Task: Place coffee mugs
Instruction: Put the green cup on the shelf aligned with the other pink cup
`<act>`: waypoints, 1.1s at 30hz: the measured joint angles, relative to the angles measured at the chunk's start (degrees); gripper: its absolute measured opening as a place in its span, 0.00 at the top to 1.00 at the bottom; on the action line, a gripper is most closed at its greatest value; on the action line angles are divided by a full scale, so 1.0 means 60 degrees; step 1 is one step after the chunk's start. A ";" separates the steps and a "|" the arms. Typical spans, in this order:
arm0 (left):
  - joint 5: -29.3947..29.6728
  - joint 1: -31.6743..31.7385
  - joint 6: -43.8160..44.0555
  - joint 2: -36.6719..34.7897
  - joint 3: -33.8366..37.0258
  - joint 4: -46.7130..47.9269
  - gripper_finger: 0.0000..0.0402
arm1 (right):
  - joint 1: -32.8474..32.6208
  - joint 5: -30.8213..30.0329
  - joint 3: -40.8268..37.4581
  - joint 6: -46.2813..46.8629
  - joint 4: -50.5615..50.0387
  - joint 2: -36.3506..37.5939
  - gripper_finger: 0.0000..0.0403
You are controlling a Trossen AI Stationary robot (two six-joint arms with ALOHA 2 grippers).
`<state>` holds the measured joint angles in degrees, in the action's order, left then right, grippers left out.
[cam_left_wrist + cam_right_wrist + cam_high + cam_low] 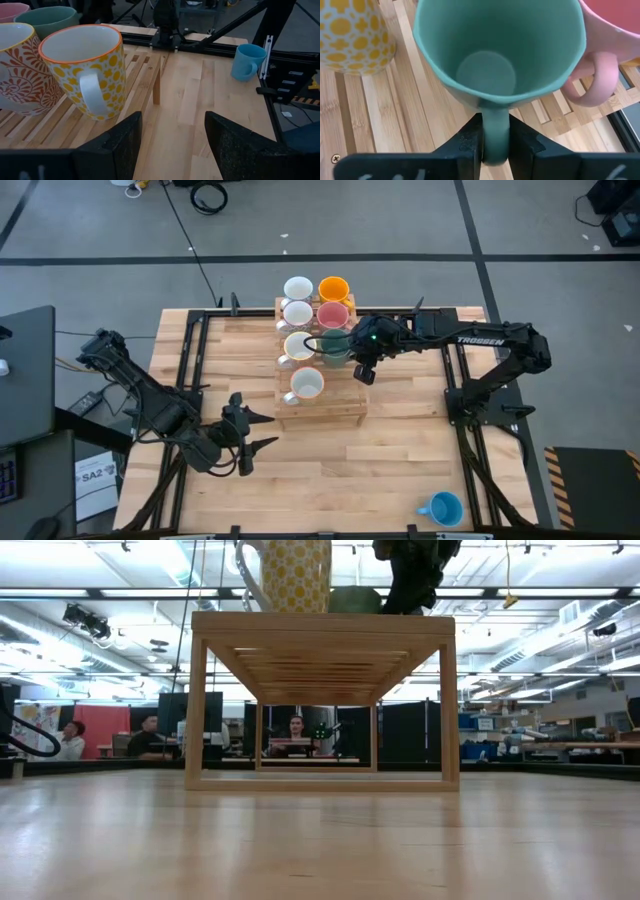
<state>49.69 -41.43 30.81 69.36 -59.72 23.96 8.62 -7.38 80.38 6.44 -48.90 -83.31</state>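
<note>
Right wrist view: green mug (500, 55) handle between right gripper (496, 145) jaws, narrow, touching both.

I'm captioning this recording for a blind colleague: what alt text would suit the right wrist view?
Seen from just above, the right gripper has its two dark fingers on either side of the handle of a green mug standing upright on a slatted wooden rack. A pink mug sits right next to it, and a yellow-patterned mug stands apart on the other side.
</note>
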 joint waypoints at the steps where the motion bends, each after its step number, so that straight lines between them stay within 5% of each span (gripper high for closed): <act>1: 0.0000 -0.0001 0.0000 0.0000 0.0000 0.0000 0.44 | 0.0000 0.0001 0.0000 0.0000 0.0006 0.0000 0.79; 17: 0.0000 0.0000 0.0000 0.0000 0.0000 0.0001 0.44 | -0.0004 0.0441 0.0000 -0.0003 -0.0004 0.0004 0.57; 33: 0.0001 -0.0001 -0.0003 0.0000 0.0000 0.0001 0.44 | -0.0004 0.0430 0.0000 -0.0606 -0.0070 0.0160 0.55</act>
<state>49.70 -41.44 30.79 69.36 -59.72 23.97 8.60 -4.80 80.38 2.80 -49.33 -82.35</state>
